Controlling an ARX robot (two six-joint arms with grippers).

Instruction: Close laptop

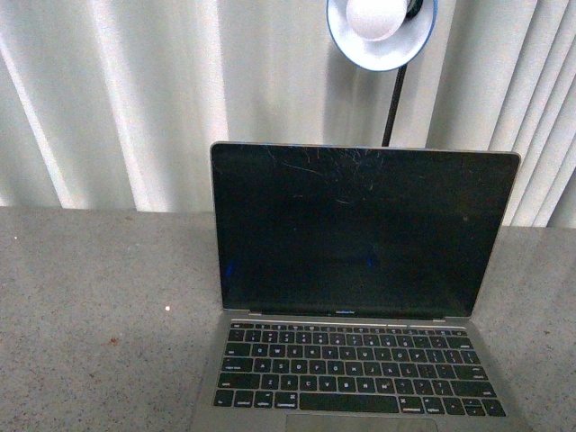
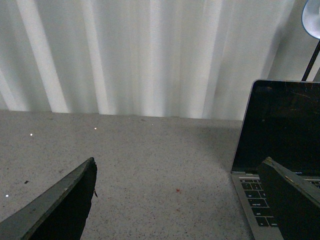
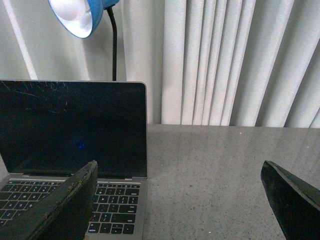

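Note:
The laptop (image 1: 360,270) stands open on the grey table, its scratched black screen upright and facing me, black keys and part of the trackpad below. Neither arm shows in the front view. My left gripper (image 2: 180,170) is open and empty, low over the table beside one side edge of the laptop (image 2: 280,130); one finger (image 2: 295,200) overlaps the keyboard corner. My right gripper (image 3: 180,172) is open and empty beside the laptop's other side (image 3: 75,130); one finger (image 3: 65,205) overlaps the keys.
A blue desk lamp (image 1: 382,31) with a white bulb hangs on a black stalk behind the screen. White corrugated curtains (image 1: 108,99) back the grey speckled table (image 1: 90,306). Bare tabletop lies on both sides of the laptop.

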